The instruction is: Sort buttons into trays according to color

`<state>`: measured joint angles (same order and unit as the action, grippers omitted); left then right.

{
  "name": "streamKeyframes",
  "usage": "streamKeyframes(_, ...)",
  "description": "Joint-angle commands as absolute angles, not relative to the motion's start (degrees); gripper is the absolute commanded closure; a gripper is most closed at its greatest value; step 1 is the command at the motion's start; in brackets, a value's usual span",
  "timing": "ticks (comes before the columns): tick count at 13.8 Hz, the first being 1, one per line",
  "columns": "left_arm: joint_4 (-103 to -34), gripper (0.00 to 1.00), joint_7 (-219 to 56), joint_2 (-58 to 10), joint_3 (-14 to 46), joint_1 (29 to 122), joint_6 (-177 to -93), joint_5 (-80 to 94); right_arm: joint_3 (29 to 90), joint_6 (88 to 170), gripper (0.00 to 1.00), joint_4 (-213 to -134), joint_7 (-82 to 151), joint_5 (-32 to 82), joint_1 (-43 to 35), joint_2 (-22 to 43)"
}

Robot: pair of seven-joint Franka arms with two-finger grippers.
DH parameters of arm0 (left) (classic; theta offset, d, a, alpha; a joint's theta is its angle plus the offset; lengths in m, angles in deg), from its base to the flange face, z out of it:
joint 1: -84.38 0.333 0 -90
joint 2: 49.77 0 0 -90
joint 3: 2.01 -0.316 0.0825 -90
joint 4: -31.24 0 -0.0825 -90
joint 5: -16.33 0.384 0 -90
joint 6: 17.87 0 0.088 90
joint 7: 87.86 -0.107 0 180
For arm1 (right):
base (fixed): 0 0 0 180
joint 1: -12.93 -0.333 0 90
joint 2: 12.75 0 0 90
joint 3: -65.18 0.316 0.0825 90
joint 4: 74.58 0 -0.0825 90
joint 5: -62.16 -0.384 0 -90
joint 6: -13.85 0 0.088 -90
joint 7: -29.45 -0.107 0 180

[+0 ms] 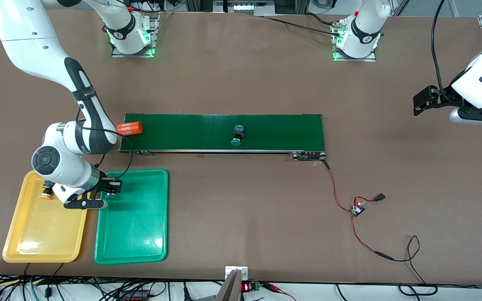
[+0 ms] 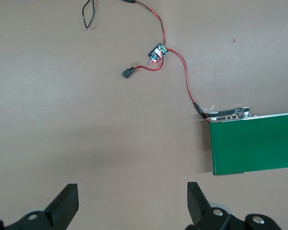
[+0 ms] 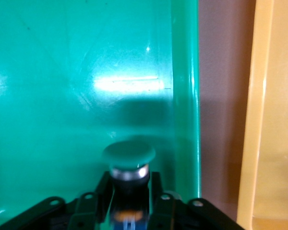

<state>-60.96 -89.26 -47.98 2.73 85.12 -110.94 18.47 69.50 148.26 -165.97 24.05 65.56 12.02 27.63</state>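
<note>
Peeking from the right wrist view, a green-capped button [image 3: 128,163] sits between the right gripper [image 3: 129,201] fingers over the green tray [image 3: 62,72], near its rim beside the yellow tray [image 3: 278,120]; whether squeezed, I cannot tell. The left gripper [image 2: 132,203] waits wide open, holding nothing.

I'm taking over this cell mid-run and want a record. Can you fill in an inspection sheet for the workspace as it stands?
Surface: brown table, dark-green conveyor belt across its middle.
Job's things: yellow tray holds an orange-capped button; green tray beside it; one green-capped button on the belt; another green-capped button between the right end effector's fingers.
Clutter: orange cylinder marked 4680 at the belt's end.
Grippers: right end effector over the green tray; left end effector open, waiting over bare table.
Cables: red-black wires and a small circuit board.
Surroundings: two other white robot arms at the table's far edge, bundled cables along the near edge.
</note>
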Motion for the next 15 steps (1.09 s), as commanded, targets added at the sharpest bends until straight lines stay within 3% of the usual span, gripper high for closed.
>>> streamKeyframes(1, -59.0, 0.0, -89.5, -47.1, 2.8, 85.0, -109.7, 18.4, 69.6, 147.6, 0.28, -165.2, 23.8, 64.4, 11.4, 27.6)
streamKeyframes(4, -59.0, 0.0, -89.5, -47.1, 2.8, 85.0, -109.7, 18.4, 70.1, 146.7, 0.26, -169.8, 23.0, 64.3, 11.2, 23.6)
streamKeyframes(9, -59.0, 0.0, -89.5, -47.1, 2.8, 85.0, -109.7, 18.4, 77.2, 139.1, 0.0, -179.0, 8.8, 64.1, 10.8, 11.8)
streamKeyframes(12, -59.0, 0.0, -89.5, -47.1, 2.8, 84.9, -109.7, 18.4, 82.8, 138.9, 0.0, -184.9, 1.1, 64.1, 10.0, 6.2)
streamKeyframes(15, -59.0, 0.0, -89.5, -47.1, 2.8, 85.0, -109.7, 18.4, 87.1, 140.1, 0.0, -185.5, -10.9, 64.2, 6.4, 5.6)
